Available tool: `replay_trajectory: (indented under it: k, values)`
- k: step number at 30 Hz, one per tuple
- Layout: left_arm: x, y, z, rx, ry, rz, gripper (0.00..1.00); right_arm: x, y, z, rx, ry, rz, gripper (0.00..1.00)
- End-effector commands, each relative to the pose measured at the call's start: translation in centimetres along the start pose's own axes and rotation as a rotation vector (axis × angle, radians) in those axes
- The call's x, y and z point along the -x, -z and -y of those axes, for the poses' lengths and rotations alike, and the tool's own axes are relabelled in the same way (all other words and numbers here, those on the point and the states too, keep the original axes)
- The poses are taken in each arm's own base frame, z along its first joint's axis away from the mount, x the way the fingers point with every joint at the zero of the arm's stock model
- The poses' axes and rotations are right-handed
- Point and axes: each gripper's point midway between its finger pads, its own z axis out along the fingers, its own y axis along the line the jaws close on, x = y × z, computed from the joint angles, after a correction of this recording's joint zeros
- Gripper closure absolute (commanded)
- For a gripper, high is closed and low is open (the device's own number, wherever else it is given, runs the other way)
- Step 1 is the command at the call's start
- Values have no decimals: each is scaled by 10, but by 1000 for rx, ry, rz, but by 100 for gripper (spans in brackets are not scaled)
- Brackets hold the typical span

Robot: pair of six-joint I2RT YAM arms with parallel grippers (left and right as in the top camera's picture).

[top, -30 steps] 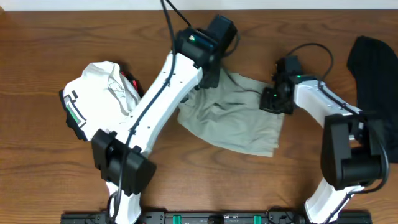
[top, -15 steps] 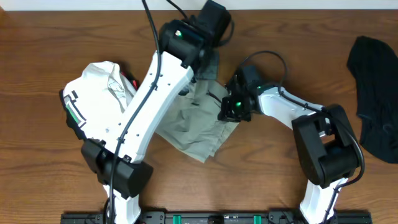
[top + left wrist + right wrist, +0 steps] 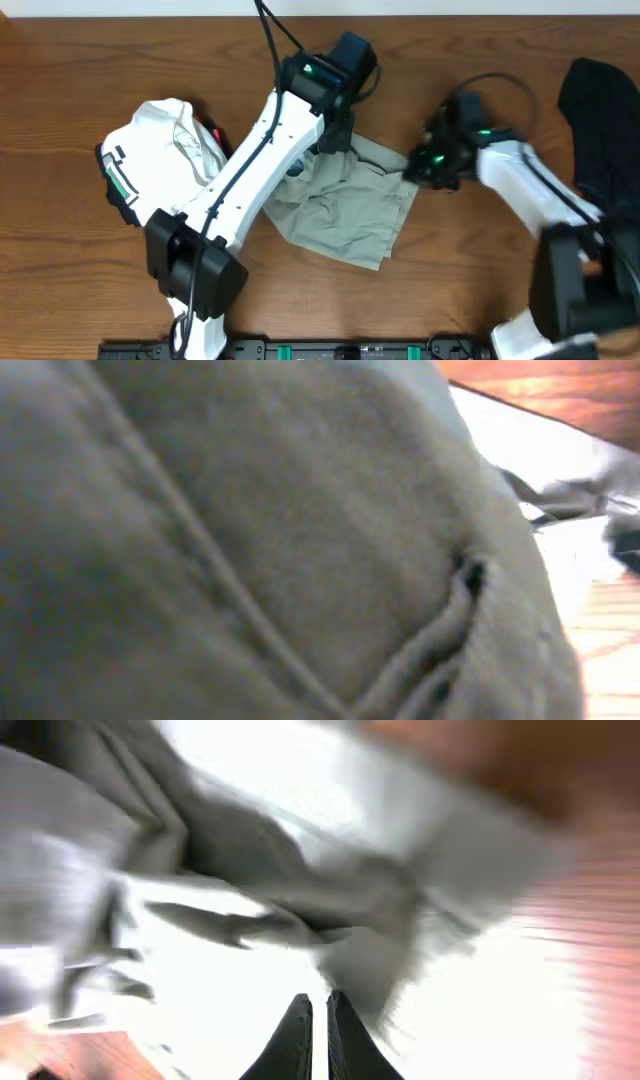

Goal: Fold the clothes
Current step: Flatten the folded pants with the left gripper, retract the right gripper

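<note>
Looking down on a brown wooden table (image 3: 60, 260), two white robot arms reach in from its near edge.

The left arm (image 3: 250, 170) is the biggest shape. It runs diagonally from the lower left up to the middle of the far side.

The right arm (image 3: 530, 180) rises from the lower right corner and bends in toward the centre.

The pale grey-green shorts (image 3: 340, 215) lie crumpled in the middle of the table, partly under the left arm. They sit between the other two garments.

A black garment (image 3: 600, 110) is heaped at the far right edge, well apart from the shorts.

A white top (image 3: 160, 140) with green-black stripes is bunched at the left, just beside the left arm.

The left gripper (image 3: 333, 140) sits over the far edge of the shorts. In its wrist view, grey-green cloth (image 3: 250, 510) with a stitched seam (image 3: 200, 550) fills the frame. No fingers show there, so whether it is clenched or released cannot be told.

The right gripper (image 3: 422, 170) is at the right edge of the shorts. Its blurred wrist view shows the two dark fingertips (image 3: 298, 1020) drawn together with nothing between them. Rumpled cloth lies just beyond.
</note>
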Motion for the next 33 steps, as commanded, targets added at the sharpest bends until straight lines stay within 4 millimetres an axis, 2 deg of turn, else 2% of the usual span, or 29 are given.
replay_trajectory:
  k: [1, 7, 11, 14, 16, 22, 28, 31, 33]
  values:
    - [-8, 0, 22, -57, -7, -5, 78, 11, 27, 2, -18, 41, 84, 95]
    - [-13, 3, 49, -85, 37, 21, 78, 6, 30, 17, -96, 13, 73, 98]
    - [-19, 0, 60, -91, 70, 17, 78, 9, 34, 38, -195, -69, 100, 99]
    - [-27, -10, 65, -84, 77, -1, 77, 19, 44, 61, -256, -171, 154, 98]
    - [-34, -20, 70, -79, 72, -12, 72, 25, 52, 74, -254, -230, 179, 98]
    - [-52, -50, 84, -78, 105, -28, 67, 36, 69, 101, -196, -342, 211, 94]
    - [-63, -61, 105, -103, 96, -10, 44, 37, 73, 110, -201, -347, 216, 93]
    - [-65, -59, 121, -132, 68, 14, 23, 37, 73, 110, -201, -346, 217, 93]
    - [-67, -56, 130, -147, 49, 26, 16, 37, 73, 110, -202, -342, 216, 92]
